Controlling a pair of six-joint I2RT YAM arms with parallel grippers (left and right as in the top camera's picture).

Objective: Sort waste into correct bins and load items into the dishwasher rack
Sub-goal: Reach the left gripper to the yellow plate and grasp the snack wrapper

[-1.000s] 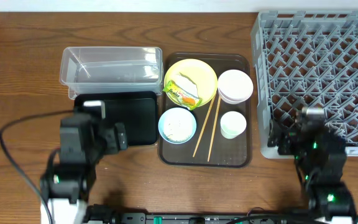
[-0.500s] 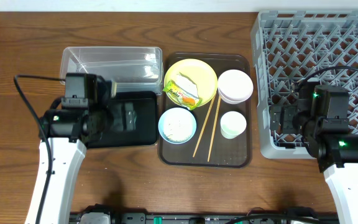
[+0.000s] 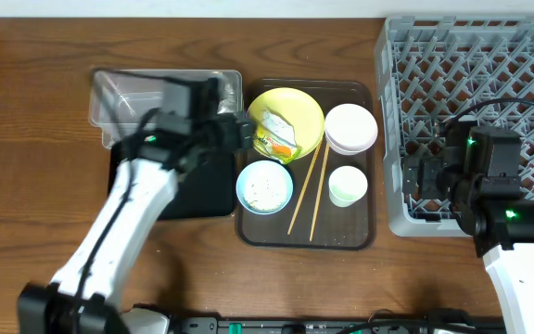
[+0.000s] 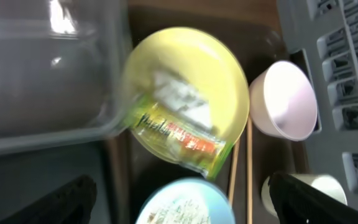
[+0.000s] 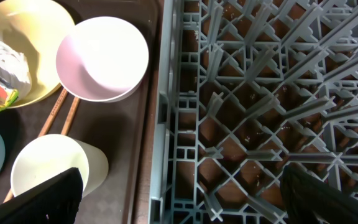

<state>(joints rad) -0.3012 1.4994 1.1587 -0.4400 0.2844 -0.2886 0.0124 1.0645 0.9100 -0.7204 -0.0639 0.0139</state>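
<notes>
Yellow plate [image 4: 219,62] bears wrapper [image 4: 179,137] and tissue [image 4: 182,99], blurred tub [image 4: 42,62] crowding its edge, chopsticks [image 4: 249,162] cut off. Left gripper [image 4: 188,202] and right gripper [image 5: 182,199] both spread wide, empty.

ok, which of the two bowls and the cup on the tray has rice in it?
The light-blue bowl: white grains speckle its inside. The white bowl and the small white cup look empty.
</notes>
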